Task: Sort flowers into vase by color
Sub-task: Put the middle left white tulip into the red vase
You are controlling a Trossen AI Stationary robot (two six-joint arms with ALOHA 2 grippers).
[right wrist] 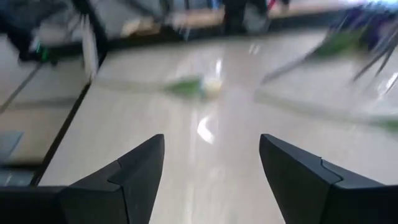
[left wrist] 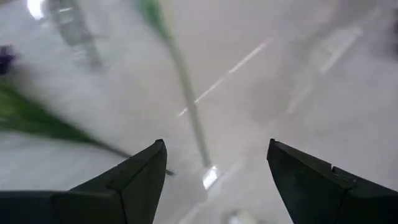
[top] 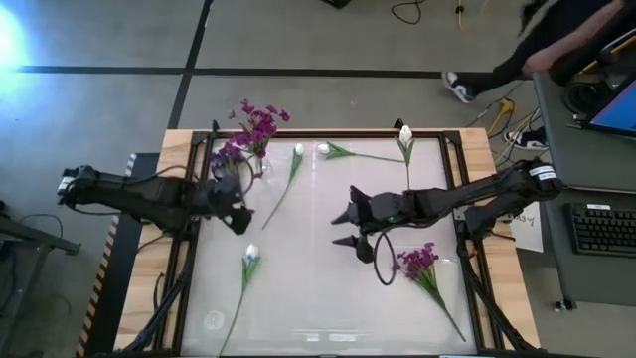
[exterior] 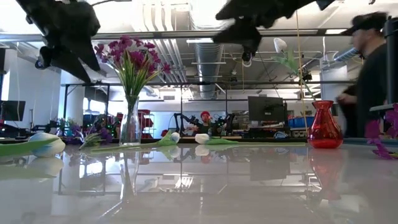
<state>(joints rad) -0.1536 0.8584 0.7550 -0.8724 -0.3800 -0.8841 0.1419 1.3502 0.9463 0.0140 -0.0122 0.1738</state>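
A clear vase point(exterior: 130, 124) with purple flowers point(top: 256, 127) stands at the table's far left. A red vase point(exterior: 324, 126) at the far right holds a white tulip point(exterior: 280, 45). Two white tulips point(top: 298, 151) point(top: 323, 149) lie at the far middle. Another white tulip point(top: 250, 254) lies at the near left, and a purple bunch point(top: 417, 261) at the near right. My left gripper point(top: 241, 217) hangs open in the air beside the clear vase, over a tulip stem point(left wrist: 186, 93). My right gripper point(top: 346, 227) hangs open above the table's middle and points toward the left.
Black rails point(top: 459, 169) and a wooden border point(top: 139, 288) frame the glossy white table. A person point(exterior: 373, 68) stands beyond the far right corner, next to a desk with a keyboard point(top: 604, 227). Bare table surface point(top: 318, 298) lies between the near tulip and the purple bunch.
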